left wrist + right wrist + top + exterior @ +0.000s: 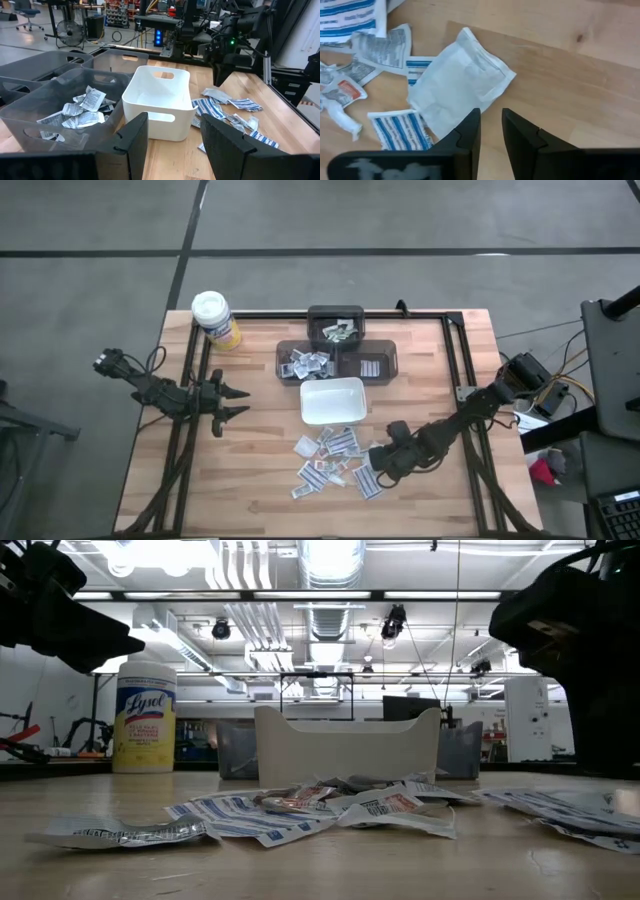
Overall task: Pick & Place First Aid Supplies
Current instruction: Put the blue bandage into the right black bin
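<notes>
Right gripper [375,463]: low over the table at the edge of the loose pile; fingers [470,131] stand a narrow gap apart and hold nothing.
White packet [457,87]: plain, lies flat on the wood directly ahead of the right fingertips, its near edge just beside them; contact cannot be told.
Left gripper [238,402]: above the table, well apart from the pile; fingers [134,140] partly open, empty.
Packets [330,458]: one loose pile on the wood, roughly a dozen, exact count not possible where they overlap; it begins at the right gripper's tip and runs away from it toward the dish.
Packet types by the right gripper: three blue-striped, one with a red patch, several grey-printed, all to one side of the white packet.
Dish [332,401]: one, white, rectangular, empty; beyond the pile from the right gripper, straight ahead of the left gripper.
Bins [336,350]: three dark grey compartments seen from above, behind the dish.
Bin contents: one holds a heap of packets [75,111], one holds greenish items, one holds a flat grey piece.
Canister [215,319]: one, yellow with white lid, upright, farther back on the table than the left gripper.
Obstructions: the pile crowds one side of the white packet; bare wood on the other.
</notes>
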Robot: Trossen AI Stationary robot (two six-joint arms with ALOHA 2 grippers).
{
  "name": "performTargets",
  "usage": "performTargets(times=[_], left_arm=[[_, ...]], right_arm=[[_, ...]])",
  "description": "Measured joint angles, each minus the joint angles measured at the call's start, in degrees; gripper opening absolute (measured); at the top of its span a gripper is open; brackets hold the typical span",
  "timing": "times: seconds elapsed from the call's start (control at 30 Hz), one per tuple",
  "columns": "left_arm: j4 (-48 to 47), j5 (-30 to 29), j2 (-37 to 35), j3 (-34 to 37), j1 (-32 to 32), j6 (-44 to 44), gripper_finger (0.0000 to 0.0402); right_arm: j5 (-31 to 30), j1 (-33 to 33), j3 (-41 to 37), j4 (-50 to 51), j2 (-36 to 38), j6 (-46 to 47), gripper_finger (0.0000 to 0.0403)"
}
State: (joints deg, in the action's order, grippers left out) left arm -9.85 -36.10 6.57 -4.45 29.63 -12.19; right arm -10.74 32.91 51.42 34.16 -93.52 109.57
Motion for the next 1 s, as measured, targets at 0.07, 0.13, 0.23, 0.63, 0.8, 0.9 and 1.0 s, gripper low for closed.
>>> performTargets(times=[0.07, 0.13, 0.23, 0.63, 0.8, 0.9, 1.0], left_arm=[[-0.01, 0.00, 0.00, -0.01, 0.00, 0.00, 0.0177], [0.00, 0.00, 0.01, -0.02, 0.00, 0.00, 0.0177], [0.00, 0.00, 0.00, -0.02, 0.00, 0.00, 0.0177], [0.00, 0.00, 0.02, 0.00, 0.00, 0.00, 0.0177], [0.00, 0.00, 0.00, 0.00, 0.00, 0.00, 0.0177], [0.00, 0.00, 0.00, -0.01, 0.00, 0.00, 0.0177], [0.00, 0.00, 0.00, 0.00, 0.00, 0.00, 0.0177]], right_arm=[[0.06, 0.00, -0.01, 0.00, 0.09, 0.37, 0.0077], [0.44, 0.00, -0.19, 0.03, -0.02, 1.67, 0.0078], [0.53, 0.02, -0.70, -0.30, -0.28, 3.44, 0.0082], [0.21, -0.17, -2.21, -4.73, -0.28, 6.77, 0.0135], [-1.46, -0.70, -2.60, -6.17, -0.30, 8.86, 0.0150], [-1.44, -1.39, -2.65, -6.64, -0.30, 8.98, 0.0154], [-1.39, -2.47, -2.80, -6.67, -0.41, 8.97, 0.0155]])
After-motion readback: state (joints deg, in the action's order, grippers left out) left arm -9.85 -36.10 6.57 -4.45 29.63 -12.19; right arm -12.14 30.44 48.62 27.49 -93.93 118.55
